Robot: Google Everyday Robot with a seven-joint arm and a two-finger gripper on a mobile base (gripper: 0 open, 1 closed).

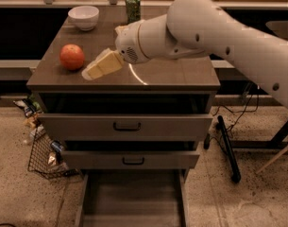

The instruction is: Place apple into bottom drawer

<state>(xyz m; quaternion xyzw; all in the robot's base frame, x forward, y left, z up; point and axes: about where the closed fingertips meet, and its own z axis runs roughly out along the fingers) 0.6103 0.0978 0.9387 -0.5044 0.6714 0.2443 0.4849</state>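
The apple (pixel 72 56), round and red-orange, sits on the left part of the cabinet top (pixel 181 74). My gripper (pixel 88 73), a pale yellow wedge at the end of the white arm (pixel 205 32), lies low over the top just right of the apple, pointing at it, with a small gap between them. It holds nothing that I can see. The bottom drawer (pixel 131 197) is pulled out at floor level below the cabinet front, and its flat floor is bare.
A white bowl (pixel 83 17) stands at the back left of the top and a green can (pixel 132 7) at the back middle. Two upper drawers with black handles (pixel 127 126) are shut. A wire basket (pixel 44 155) stands on the floor at the left.
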